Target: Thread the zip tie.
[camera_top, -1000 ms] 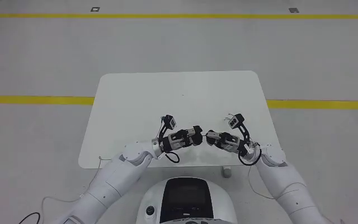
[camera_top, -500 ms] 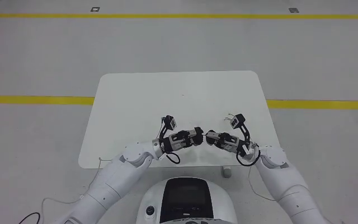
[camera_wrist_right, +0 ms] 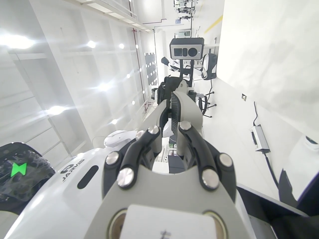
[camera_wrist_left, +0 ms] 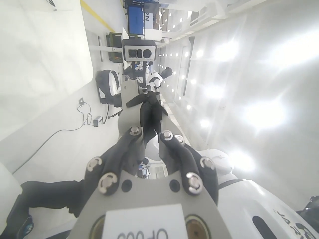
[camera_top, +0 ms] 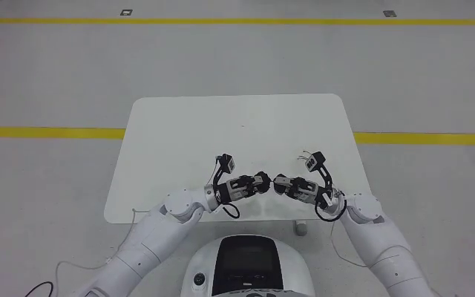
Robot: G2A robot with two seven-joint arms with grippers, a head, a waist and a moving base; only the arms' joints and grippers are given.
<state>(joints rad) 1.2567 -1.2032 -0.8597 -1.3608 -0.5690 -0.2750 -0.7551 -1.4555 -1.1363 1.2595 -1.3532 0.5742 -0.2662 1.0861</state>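
Left gripper (camera_top: 261, 180): held over the near half of the white table (camera_top: 237, 126), its black pads (camera_wrist_left: 145, 115) pressed together and the tips aimed at the opposite arm. Zip tie (camera_top: 272, 178): a thin dark sliver bridging the two sets of tips (too small to tell which pads pinch it). Right gripper (camera_top: 280, 182): faces the left one almost tip to tip, its fingers (camera_wrist_right: 189, 105) drawn together to a narrow slit.
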